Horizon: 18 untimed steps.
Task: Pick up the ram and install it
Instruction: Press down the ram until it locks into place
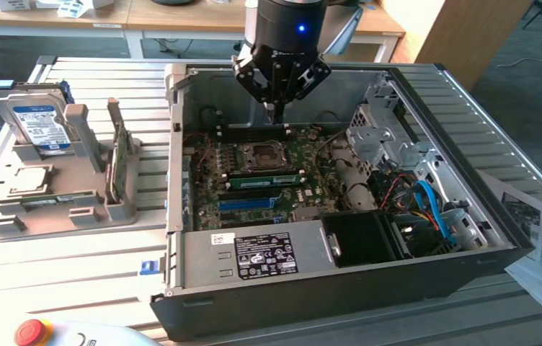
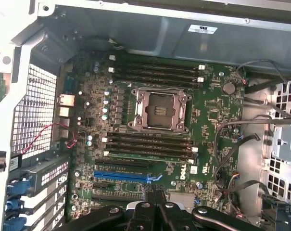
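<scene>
The ram (image 1: 266, 179) looks to me like the long green stick standing in the motherboard (image 1: 321, 189) slots just on the near side of the CPU socket (image 1: 256, 153). It sits inside the open computer case (image 1: 501, 249), with nothing touching it. My gripper (image 1: 273, 108) hangs above the far side of the board, fingers pressed together on nothing.

The open computer case (image 1: 348, 281) lies on the slatted table (image 1: 78, 252). To the exterior view's left of it stands a parts holder (image 1: 60, 194) (a hard drive (image 1: 35, 122) upright in it). The gripper (image 1: 273, 108) hangs above the motherboard (image 1: 261, 180) inside the case.
</scene>
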Available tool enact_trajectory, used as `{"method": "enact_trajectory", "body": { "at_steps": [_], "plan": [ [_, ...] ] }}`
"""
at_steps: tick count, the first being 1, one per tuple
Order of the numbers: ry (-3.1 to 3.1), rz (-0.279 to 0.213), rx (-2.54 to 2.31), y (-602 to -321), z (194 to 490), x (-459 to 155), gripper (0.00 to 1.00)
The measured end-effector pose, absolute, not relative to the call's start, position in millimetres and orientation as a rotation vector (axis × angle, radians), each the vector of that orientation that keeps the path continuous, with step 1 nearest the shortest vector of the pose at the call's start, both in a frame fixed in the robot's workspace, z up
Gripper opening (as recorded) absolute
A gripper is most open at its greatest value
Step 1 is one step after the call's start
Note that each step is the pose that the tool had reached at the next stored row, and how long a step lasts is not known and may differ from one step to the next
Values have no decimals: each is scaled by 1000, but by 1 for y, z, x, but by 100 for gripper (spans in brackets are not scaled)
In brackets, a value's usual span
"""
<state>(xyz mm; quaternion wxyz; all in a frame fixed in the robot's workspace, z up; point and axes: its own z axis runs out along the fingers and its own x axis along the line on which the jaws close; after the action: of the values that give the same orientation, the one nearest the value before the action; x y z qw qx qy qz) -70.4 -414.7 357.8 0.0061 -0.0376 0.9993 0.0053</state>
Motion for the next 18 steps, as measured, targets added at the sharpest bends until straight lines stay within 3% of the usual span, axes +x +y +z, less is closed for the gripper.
{"method": "enact_trajectory", "body": {
  "at_steps": [18],
  "plan": [
    [3141, 30, -115, -415, 358, -70, 11]
  ]
}}
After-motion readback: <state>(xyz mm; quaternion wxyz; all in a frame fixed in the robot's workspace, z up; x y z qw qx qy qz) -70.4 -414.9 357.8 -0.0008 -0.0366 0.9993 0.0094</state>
